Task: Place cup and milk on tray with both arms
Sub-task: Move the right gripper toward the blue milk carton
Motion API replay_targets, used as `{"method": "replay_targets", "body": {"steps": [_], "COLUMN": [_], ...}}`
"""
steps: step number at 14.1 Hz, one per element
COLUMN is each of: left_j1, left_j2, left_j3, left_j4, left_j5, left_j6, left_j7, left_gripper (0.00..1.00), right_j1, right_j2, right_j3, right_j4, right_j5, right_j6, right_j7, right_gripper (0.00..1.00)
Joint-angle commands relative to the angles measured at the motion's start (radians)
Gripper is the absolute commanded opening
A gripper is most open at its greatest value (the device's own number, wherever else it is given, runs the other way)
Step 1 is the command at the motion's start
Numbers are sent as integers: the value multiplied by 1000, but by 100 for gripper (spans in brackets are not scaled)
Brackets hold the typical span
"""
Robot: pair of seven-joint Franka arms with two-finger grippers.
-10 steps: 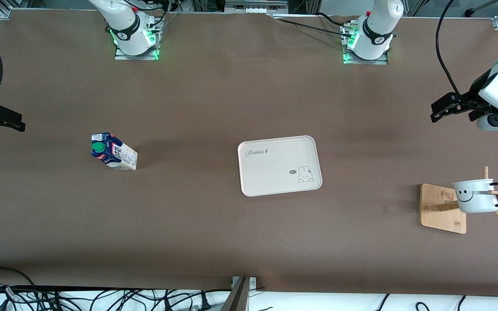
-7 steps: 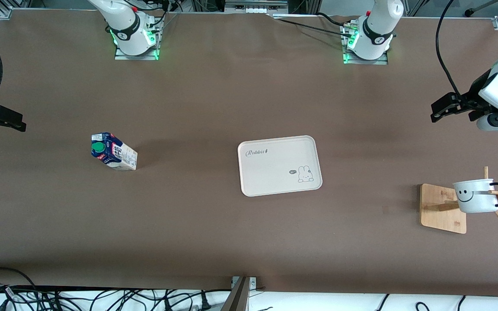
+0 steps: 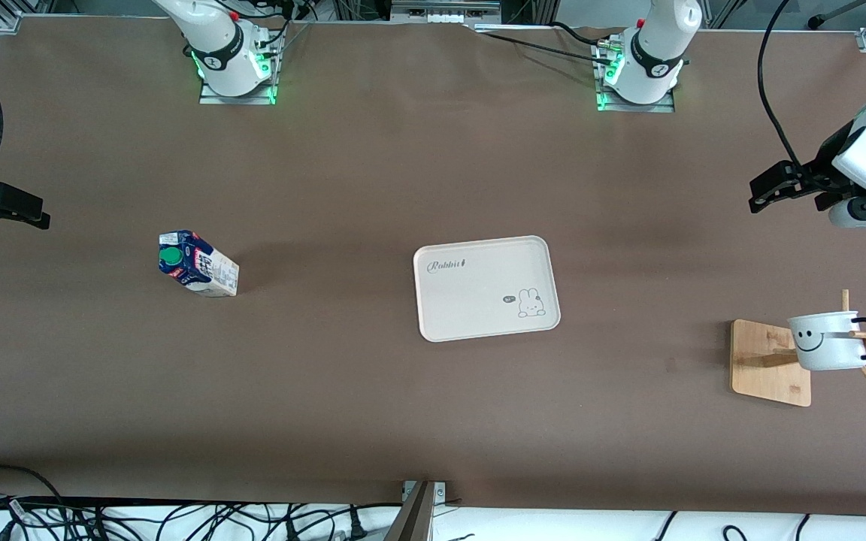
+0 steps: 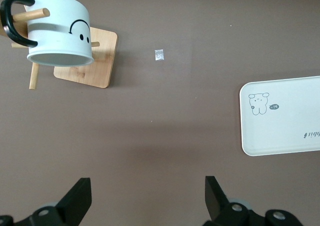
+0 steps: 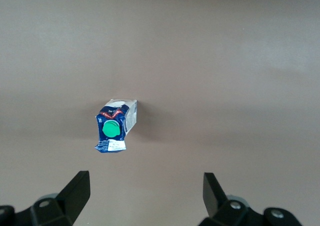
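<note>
— Where did the tray point(image 3: 485, 288) lie?

— Flat on the brown counter point(image 3: 373, 391), about midway between the two ends, with its rabbit drawing at the corner nearer the front camera and toward the left arm's end. Nothing rested on it.

— And the milk carton point(image 3: 198, 264)?

— It stood upright on the counter toward the right arm's end, well apart from the tray, its green cap facing up. In the right wrist view the carton point(image 5: 115, 125) stood alone on bare counter.

— What about the mug point(image 3: 825, 340)?

— It hung by its black handle on a peg of a wooden stand point(image 3: 771, 362) at the left arm's end, tipped on its side, smiley face toward the front camera. It touched no part of the tray. The left wrist view showed the mug point(image 4: 60, 31) on its peg, with the stand point(image 4: 87, 61) under it and the tray point(image 4: 282, 118) well apart from both.

— How were the end effectors?

— The left end effector point(image 3: 767, 188) hung in the air over the counter at the left arm's end, its fingers point(image 4: 75, 202) spread wide and holding nothing. The right end effector point(image 3: 16, 207) hovered over the edge of the counter at the right arm's end, fingers point(image 5: 75, 191) likewise spread wide, empty. Neither touched the carton or the mug.
</note>
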Motion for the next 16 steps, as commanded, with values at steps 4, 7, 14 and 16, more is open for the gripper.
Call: {"method": "replay_targets", "body": {"steps": [4,7,14,16], "left_j1": [1,-2,-2,-2], "left_j2": [11,11,42,42], "left_j3": [-2,-4,-2,-2], "left_j4": [32,32,38,40], "left_j5": [-18,-13,-16,-15], "left_j6": [-25,-25,-17,-17], "left_j7": [-6,-6,-4,-4], "left_gripper": [100,100,100,100], "right_j1": [-18,-18,-29,-21], "right_j2": [5,8,14,17], "right_j3": [2,1,2,6], "right_j4": [7,-1,-9,-10], "right_j5": [31,31,26,34], "right_j6": [-9,-16,-61,-66], "right_j7": [-5,-6,-19,-11], "right_gripper": [100,100,100,100]}}
